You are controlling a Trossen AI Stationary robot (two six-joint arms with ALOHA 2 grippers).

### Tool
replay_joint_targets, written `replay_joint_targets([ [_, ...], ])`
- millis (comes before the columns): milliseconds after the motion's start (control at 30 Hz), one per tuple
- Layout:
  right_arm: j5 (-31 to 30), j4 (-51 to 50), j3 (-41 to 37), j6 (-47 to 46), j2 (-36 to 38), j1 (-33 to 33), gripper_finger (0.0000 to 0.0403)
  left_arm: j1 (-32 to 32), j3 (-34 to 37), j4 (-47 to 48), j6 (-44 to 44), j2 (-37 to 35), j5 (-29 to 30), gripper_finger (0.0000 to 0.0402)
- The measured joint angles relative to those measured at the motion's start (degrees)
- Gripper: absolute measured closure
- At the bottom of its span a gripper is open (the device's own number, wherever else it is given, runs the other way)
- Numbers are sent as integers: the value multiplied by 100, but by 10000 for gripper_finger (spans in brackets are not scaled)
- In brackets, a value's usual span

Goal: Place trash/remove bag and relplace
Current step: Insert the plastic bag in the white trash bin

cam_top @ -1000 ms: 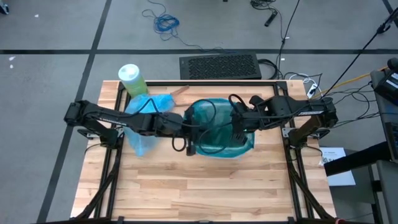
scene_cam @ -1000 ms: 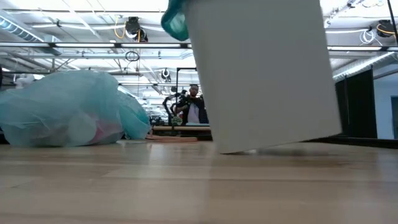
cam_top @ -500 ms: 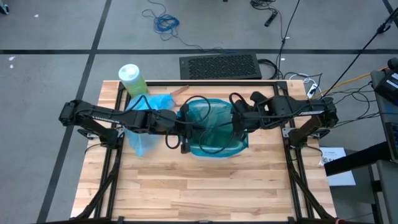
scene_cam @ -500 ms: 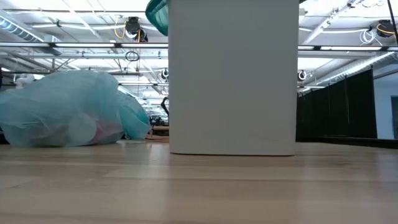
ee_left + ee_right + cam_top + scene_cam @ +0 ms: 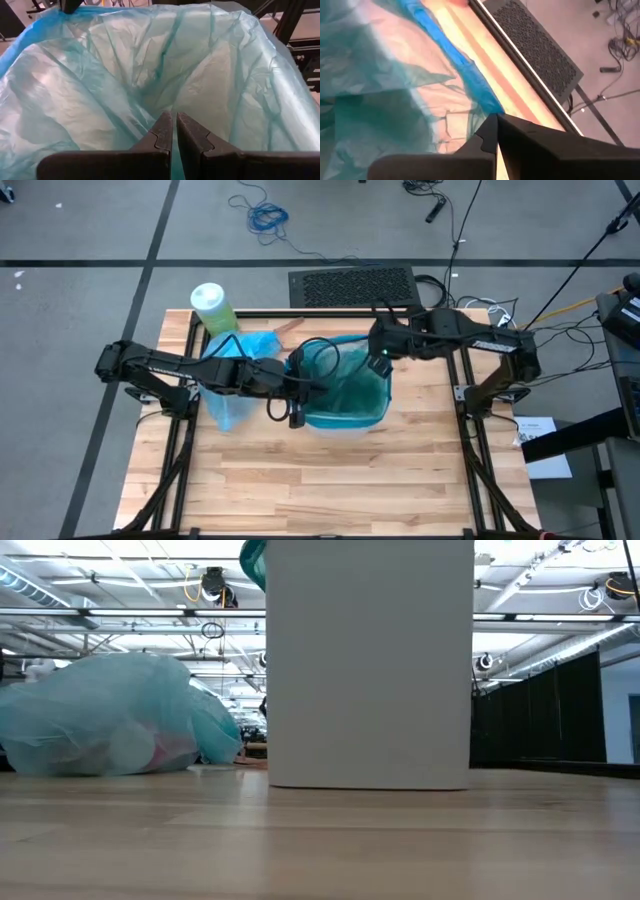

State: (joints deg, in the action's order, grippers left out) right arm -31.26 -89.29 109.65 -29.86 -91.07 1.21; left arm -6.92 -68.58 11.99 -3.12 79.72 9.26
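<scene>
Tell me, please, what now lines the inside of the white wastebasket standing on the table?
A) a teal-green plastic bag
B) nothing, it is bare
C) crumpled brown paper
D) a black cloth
A: in the left wrist view the teal-green plastic bag drapes down the inside walls, and the high view shows it filling the white wastebasket, whose white side shows in the low view.
</scene>
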Motion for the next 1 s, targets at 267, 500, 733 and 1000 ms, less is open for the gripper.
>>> replay_joint_targets([
  [267, 634, 116, -421, 53, -89, 212, 403, -115, 0, 4, -22, -4, 7, 378],
  [500, 976, 608, -1223, -352, -53, 20, 402, -193, 0, -68, -67, -180, 6, 378],
  [733, 846, 537, -1283, -513, 118, -261, 402, -503, -2, -368, -372, -897, 225, 378],
  [1000, 558, 542, -1276, -679, 405, -516, 403, -554, 208, 357, 424, -1300, 876, 398],
])
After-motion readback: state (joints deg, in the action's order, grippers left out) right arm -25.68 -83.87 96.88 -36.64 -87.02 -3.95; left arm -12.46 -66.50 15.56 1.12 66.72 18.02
